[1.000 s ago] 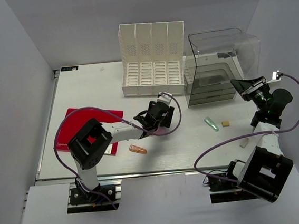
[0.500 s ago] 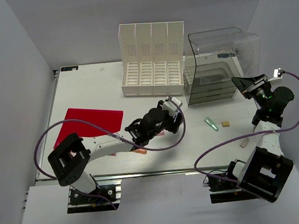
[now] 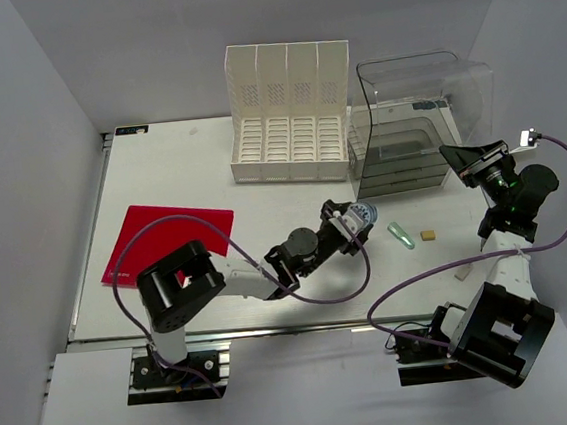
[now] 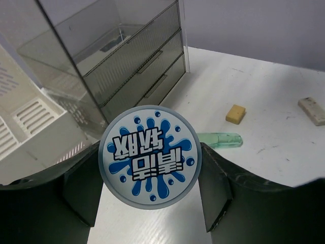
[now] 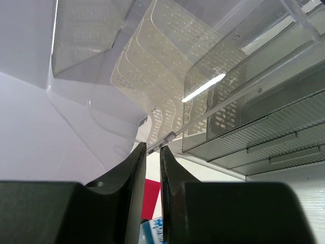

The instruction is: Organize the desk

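Observation:
The white desk (image 3: 159, 174) holds the loose items. My left gripper (image 3: 355, 222) reaches right across the middle and is shut on a round disc (image 4: 150, 156) with a blue splash and white lettering, held above the desk in front of the grey drawer unit (image 3: 398, 166). The disc also shows in the top view (image 3: 361, 214). My right gripper (image 3: 459, 158) is raised beside the unit's clear curved cover (image 3: 422, 84). In the right wrist view its jaws (image 5: 153, 148) are shut on the cover's edge.
A green tube (image 3: 400, 235), a small tan block (image 3: 427, 235) and a white eraser (image 3: 462, 272) lie right of the left gripper. A red folder (image 3: 171, 243) lies at the left. A white slotted file organizer (image 3: 289, 111) stands at the back.
My left arm has swung right from beside the red folder toward the drawer unit, carrying the disc. The right gripper has barely moved.

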Available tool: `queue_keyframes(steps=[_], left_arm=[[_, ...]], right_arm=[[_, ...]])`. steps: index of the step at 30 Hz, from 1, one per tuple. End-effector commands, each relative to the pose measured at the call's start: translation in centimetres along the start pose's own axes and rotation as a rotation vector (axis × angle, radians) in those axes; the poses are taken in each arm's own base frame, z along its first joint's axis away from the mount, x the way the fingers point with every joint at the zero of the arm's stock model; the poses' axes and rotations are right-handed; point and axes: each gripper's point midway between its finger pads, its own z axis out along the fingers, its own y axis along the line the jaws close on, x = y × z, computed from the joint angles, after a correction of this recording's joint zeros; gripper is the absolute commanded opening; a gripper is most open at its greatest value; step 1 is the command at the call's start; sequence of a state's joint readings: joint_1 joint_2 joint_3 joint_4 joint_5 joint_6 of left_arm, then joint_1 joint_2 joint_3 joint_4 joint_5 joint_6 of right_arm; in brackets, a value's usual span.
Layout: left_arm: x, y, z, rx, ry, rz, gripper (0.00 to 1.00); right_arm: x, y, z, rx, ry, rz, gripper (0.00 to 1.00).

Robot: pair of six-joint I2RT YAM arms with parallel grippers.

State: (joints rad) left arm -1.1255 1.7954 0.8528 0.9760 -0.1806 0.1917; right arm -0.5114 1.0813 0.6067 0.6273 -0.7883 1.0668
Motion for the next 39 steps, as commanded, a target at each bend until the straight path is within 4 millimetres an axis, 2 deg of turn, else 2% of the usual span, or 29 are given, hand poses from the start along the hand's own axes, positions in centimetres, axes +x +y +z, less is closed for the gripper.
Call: queue_keyframes(steps=[1, 7, 9, 11, 12, 13, 22, 32, 39], left_arm=[[-7.8, 0.6, 2.1, -0.035, -0.266, 0.053, 0.0], [-7.7, 0.3, 4.2, -0.039, -0.298, 0.13, 0.0], [-6.9, 0.1, 4.8, -0.039, -0.284, 0.146, 0.0], [-7.2, 0.1, 5.5, -0.045, -0.295, 0.162, 0.0], [-6.5, 0.0, 5.8, -0.045, -0.283, 0.193, 0.0], [-6.9, 0.0, 6.1, -0.051, -0.294, 0.203, 0.0], [-4.9, -0.2, 8.3, -0.064, -0.277, 0.4, 0.0], [-4.7, -0.5, 10.5, -0.068, -0.277, 0.543, 0.0], [-5.9, 0.5, 11.7, -0.12, -0.308, 0.565, 0.0]], right_arm=[[-1.6, 3.4, -0.1, -0.083, -0.031, -0.116, 0.0], [-1.5, 3.5, -0.1, -0.087, -0.022, -0.121, 0.0], [-1.5, 3.6, -0.1, -0.09, -0.02, -0.122, 0.0], [-1.5, 3.7, -0.1, -0.092, -0.018, -0.123, 0.0], [-1.4, 3.7, -0.1, -0.092, -0.017, -0.122, 0.0], [-1.5, 3.8, -0.1, -0.092, -0.018, -0.123, 0.0], [-1.7, 4.1, 0.0, -0.099, -0.007, -0.147, 0.0], [-1.2, 4.1, -0.1, -0.097, 0.03, -0.152, 0.0], [-1.3, 4.5, 0.0, -0.102, 0.04, -0.16, 0.0]])
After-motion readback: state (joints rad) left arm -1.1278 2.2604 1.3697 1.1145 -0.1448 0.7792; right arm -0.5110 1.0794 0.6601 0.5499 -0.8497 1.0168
